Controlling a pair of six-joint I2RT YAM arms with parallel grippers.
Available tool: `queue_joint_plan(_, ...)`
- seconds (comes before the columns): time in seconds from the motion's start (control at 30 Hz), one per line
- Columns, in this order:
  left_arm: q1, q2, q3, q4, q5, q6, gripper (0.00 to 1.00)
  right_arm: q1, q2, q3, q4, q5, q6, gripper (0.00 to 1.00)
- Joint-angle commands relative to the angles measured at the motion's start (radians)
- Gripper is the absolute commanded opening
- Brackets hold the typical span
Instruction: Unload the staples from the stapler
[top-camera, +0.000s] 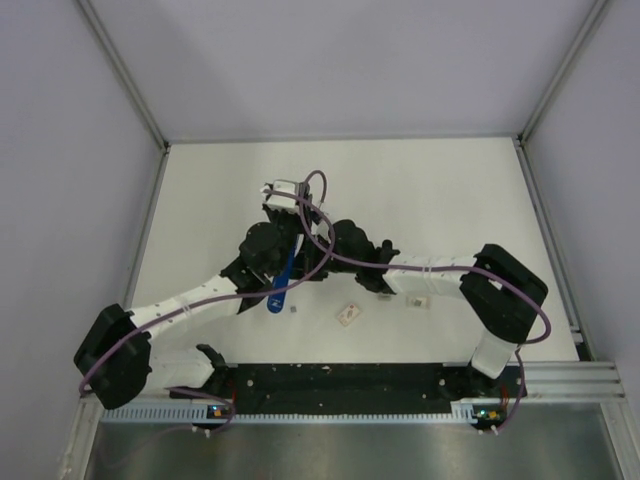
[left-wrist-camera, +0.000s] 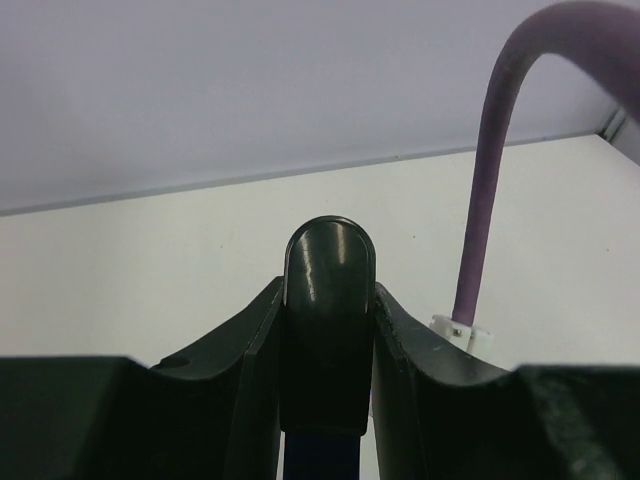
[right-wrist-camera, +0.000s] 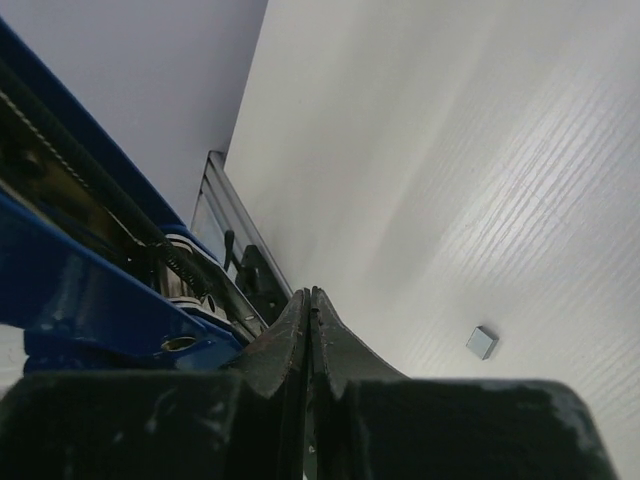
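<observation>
Left claw (left-wrist-camera: 328, 296) is clenched on the stapler (left-wrist-camera: 328, 265), one finger either side of its dark rounded end, with the blue body running out of view below. Right claw (right-wrist-camera: 310, 305) is pressed fully closed, fingers flat together, nothing visible between them (anything hair-thin would not show). Its tips sit just beside the stapler's opened blue body, where the spring (right-wrist-camera: 185, 282) and inner rail are exposed. From above, both arms meet mid-table with the stapler tilted between them, blue end pointing toward the near edge. On the table (top-camera: 440, 200) just beside that end is a tiny grey speck. The right wrist view shows it as a small silvery block lying flat, apart from both claws, and I read it as the staples (right-wrist-camera: 481, 342). A whitish box (top-camera: 349, 315) lies near, to the right, touched by nothing. Judgement: the stapler is open and the strip appears to be out on the table, so the main step looks done. The rail can't be seen end to end, so no telling whether more staples sit inside. Left to do: check the rail, probably close the stapler and set it down.
</observation>
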Motion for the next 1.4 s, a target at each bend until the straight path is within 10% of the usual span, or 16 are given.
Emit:
queue_joint_plan(0.0, -0.027, 0.009, 0.055, 0.163, -0.010, 0.020, 0.00, 0.026, -0.015, 0.009, 0.086, -0.037, -0.011, 0.00)
queue_joint_plan(0.6, -0.027, -0.115, 0.127, 0.042, 0.042, 0.081, 0.00, -0.173, -0.300, 0.032, -0.379, 0.249, -0.277, 0.00)
queue_joint_plan(1.03, 0.000, 0.341, 0.455, 0.168, 0.077, 0.342, 0.00, -0.173, -0.488, -0.098, -0.474, 0.310, -0.319, 0.00)
queue_joint_plan(1.37, 0.116, 0.550, 0.661, 0.017, 0.223, 0.156, 0.00, -0.172, -0.564, -0.160, -0.506, 0.333, -0.330, 0.00)
